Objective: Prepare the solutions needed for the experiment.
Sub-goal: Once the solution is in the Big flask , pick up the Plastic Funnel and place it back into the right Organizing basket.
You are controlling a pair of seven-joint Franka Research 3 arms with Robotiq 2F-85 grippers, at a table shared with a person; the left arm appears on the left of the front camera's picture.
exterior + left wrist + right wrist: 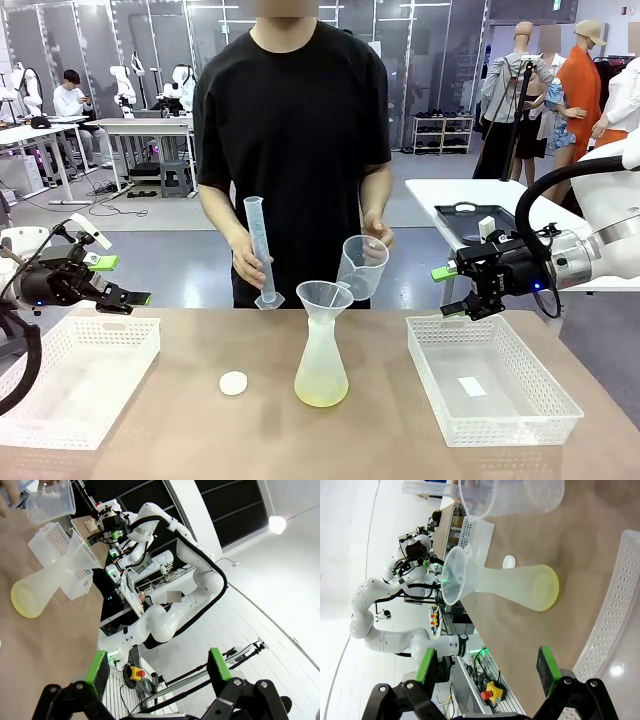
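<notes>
Near the middle of the table (200,440) stands a frosted conical flask (321,350) with a funnel (324,297) sitting in its neck. The solutions (321,395) lie at the bottom of the flask as a thin, pale yellow layer. Just beside the funnel's rim, a person's hand (377,230) holds a clear beaker (360,268) tilted toward it; whether something is inside, I cannot tell. The other hand (247,265) holds a graduated cylinder (258,235) nearly upright at the far edge. A small white cap (233,383) lies near the flask. The basket at the right edge (510,428) holds one small white piece (471,386). Another basket (60,432) sits at the left edge. The left gripper (122,282) hovers over its far rim, and the right gripper (447,291) hovers above the right basket. Both have fingers spread wide, touching nothing.
</notes>
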